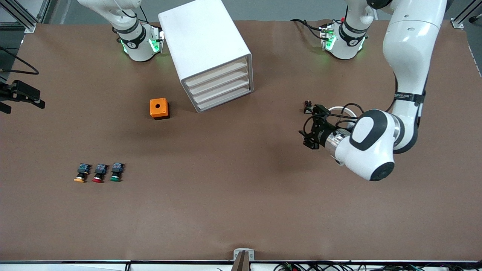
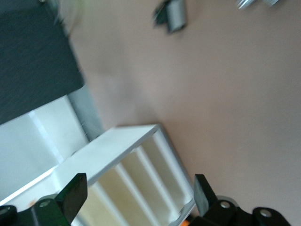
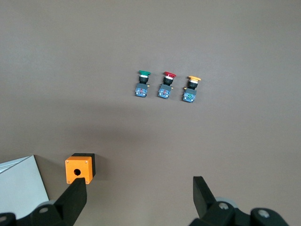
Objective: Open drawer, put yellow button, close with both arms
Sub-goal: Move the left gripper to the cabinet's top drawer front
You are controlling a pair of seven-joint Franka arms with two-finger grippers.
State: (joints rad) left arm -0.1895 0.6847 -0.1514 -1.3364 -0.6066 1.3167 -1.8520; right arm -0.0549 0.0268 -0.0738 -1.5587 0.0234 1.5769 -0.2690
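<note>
White cabinet (image 1: 205, 45), drawer (image 1: 216, 72) shut

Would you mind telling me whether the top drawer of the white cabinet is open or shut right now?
Shut. The top drawer sits flush with the three drawers below it in the cabinet, none pulled out.

Matt brown table (image 1: 241, 210), smooth white plastic-looking cabinet (image 1: 199, 34), glossy white arms (image 1: 408, 56), orange plastic-looking box (image 1: 159, 108).

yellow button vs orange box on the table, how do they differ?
The yellow button is tiny, with a mushroom cap on a dark block body; the orange box is a bigger plain cube with a round hole on top. The button lies nearer the front camera; the box sits beside the cabinet. Both rest untouched.
</note>
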